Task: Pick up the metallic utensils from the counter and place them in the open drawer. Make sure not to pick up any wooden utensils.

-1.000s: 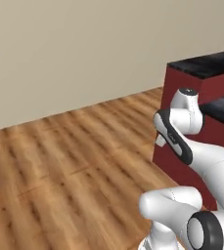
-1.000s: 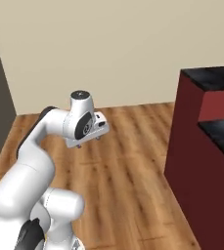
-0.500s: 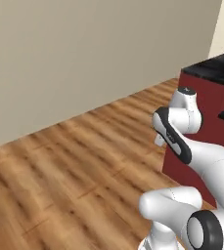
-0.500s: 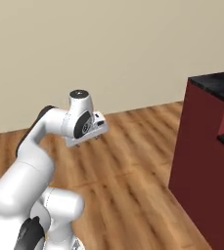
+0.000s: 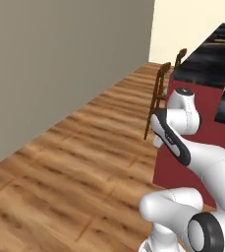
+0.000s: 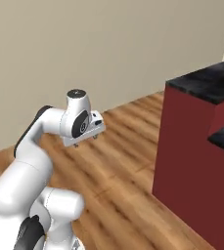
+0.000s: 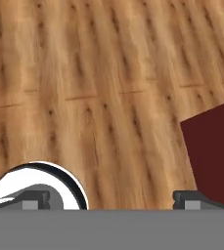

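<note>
**Approach to the island, jaws empty and carried high**

Left base view. My arm is folded close above the base, a compact posture that I judge suits driving rather than reaching. The surface point(image 5: 210, 64), glossy black stone over dark red panels point(image 5: 182, 147), runs away at the right. Two wooden chairs point(image 5: 159, 96) stand along its left side on the plank floor point(image 5: 84, 162). Something small and pale lies at the far end of the stone; it is too small to name as fork, knife or spoon. No drawer can be made out here.

Right base view. My jaws point(image 6: 85, 141) hang out from the wrist over bare floor, well apart from the red end panel point(image 6: 187, 166) and lower than the black top point(image 6: 206, 80). They point downward and hold nothing. The metallic utensils must lie farther along the stone, which I judge is why the hand is parked clear of the furniture and not lowered toward it.

Hand view. The two dark fingertips point(image 7: 189, 197) rise at the bottom edge, set wide apart with only floorboards between them, so the jaws are spread and empty. A dark red corner point(image 7: 213, 151) of the island enters at the right. In my judgement the task has barely begun: neither metal utensil is within reach yet.
</note>
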